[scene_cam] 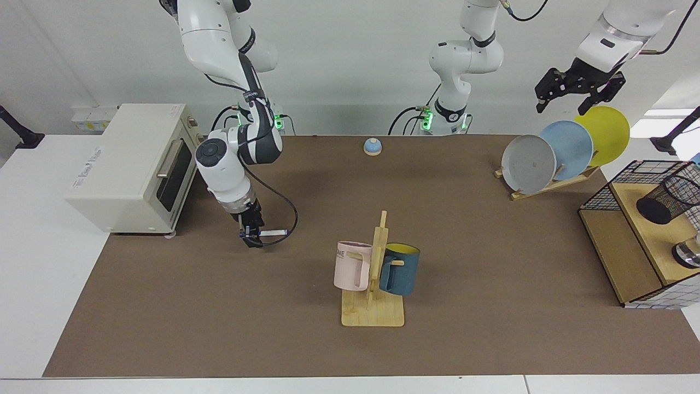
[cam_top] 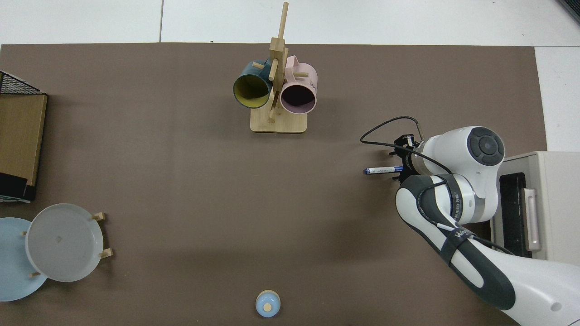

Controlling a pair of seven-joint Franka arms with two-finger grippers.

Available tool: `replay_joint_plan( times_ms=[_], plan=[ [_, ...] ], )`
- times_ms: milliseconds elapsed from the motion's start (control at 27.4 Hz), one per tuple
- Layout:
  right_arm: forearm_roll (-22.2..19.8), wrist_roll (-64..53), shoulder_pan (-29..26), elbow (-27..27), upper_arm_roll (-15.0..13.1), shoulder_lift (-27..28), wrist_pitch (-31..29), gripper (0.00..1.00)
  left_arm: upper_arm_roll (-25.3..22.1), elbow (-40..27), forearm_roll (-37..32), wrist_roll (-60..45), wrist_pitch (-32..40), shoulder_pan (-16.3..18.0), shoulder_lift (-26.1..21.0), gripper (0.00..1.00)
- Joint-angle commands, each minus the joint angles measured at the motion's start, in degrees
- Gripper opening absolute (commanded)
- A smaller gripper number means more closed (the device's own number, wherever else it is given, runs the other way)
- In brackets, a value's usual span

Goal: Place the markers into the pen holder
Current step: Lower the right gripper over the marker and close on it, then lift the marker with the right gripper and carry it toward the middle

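Right hand (scene_cam: 251,239) clamping marker (scene_cam: 273,233), left hand (scene_cam: 574,93) raised, waiting

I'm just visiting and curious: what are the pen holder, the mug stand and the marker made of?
Pen holder: looks like black metal wire mesh, since you can see through its wall. Mug stand: pale wood or bamboo, matte, with visible plank lines. Marker: likely smooth plastic, with a white barrel and blue ends, held in the right tool.

We see one slim white marker (scene_cam: 272,233) (cam_top: 381,170) with blue ends, lying level at the left, near side. The pen holder (scene_cam: 668,200) — a black mesh cup — sits tilted far right.
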State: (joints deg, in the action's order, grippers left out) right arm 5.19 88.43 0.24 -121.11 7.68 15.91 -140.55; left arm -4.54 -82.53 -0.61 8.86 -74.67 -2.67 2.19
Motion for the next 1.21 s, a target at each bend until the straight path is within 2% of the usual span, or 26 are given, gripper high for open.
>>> replay_joint_plan(
  times_ms=[0,256,402,694,841,987,1170],
  plan=[
    [-0.5,-1.4,-0.9,1.0,0.6,0.8,-0.3,0.51,0.4,-2.2,0.2,-0.2,0.0,0.5,1.9,1.0],
    [-0.5,-2.2,-0.9,1.0,0.5,0.8,-0.2,0.16,0.4,-2.2,0.2,-0.4,0.0,0.5,1.9,1.0],
    [-0.6,-2.3,-1.0,1.0,0.5,0.8,-0.2,0.01,0.4,-2.2,0.2,-0.4,-0.1,0.5,2.0,1.0],
    [-0.6,-3.1,-1.0,1.1,0.5,0.4,0.4,0.0,0.6,-2.1,0.3,-0.5,-0.3,0.2,1.9,1.0],
    [-0.6,-3.2,-0.9,1.7,0.5,-1.4,3.5,0.0,1.4,-2.1,0.3,-0.4,-0.3,-0.1,1.9,1.0],
    [-0.5,-3.2,-0.9,3.9,0.6,-3.9,9.0,0.0,1.8,-1.8,0.3,-0.6,-0.2,-0.3,1.8,1.0],
    [-0.4,-3.0,-0.4,9.1,0.6,-8.4,20.8,0.0,3.0,-1.9,0.3,-0.6,0.1,-0.3,1.9,1.0]
  ],
)
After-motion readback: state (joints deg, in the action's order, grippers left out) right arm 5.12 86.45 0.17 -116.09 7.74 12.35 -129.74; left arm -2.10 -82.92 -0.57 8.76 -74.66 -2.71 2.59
